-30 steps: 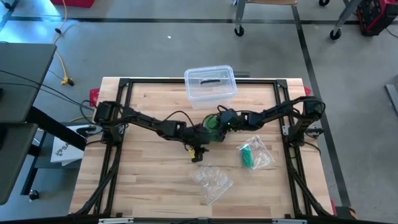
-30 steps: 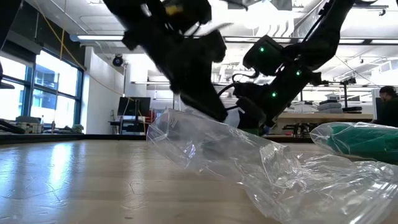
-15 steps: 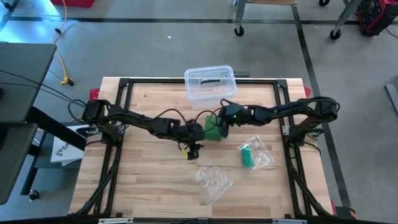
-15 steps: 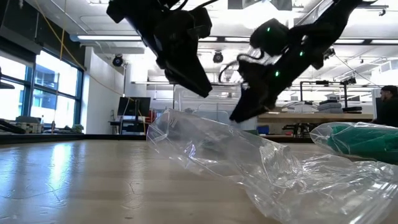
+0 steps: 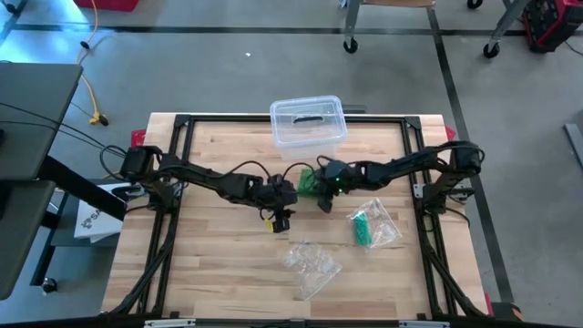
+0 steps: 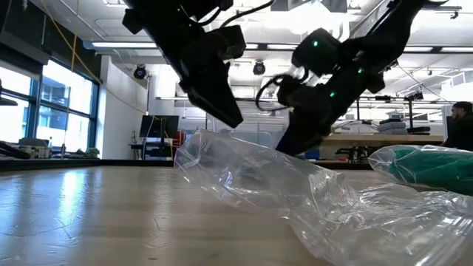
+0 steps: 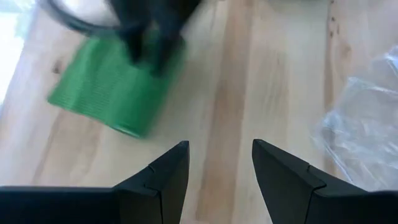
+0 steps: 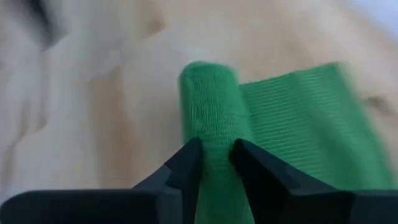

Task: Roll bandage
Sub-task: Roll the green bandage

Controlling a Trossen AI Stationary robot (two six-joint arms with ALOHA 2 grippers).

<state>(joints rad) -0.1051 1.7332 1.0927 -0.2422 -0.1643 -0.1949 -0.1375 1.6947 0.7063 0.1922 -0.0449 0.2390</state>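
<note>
The green woven bandage [image 8: 267, 118] lies on the light wooden table [image 5: 200, 264], near the middle. One end is rolled into a fat little tube, and the flat part spreads out past it. The right gripper [image 8: 216, 155] has its two dark fingers [image 8: 186, 163] squeezed on the rolled end, so the roll pokes out just past the fingertips. The left gripper [image 7: 216, 163] hangs over bare wood with its fingers [image 7: 166, 171] apart and nothing between them. The flat bandage lies a little way ahead of those fingers, off to one side, and a crinkly see-through plastic bag [image 7: 364, 121] lies off to the other side. From above, the two grippers sit close together. A clear plastic box with a lid [image 5: 308, 123] stands at the far edge of the table. Another clear bag holding a green roll [image 5: 367, 226] lies near the right arm
</note>
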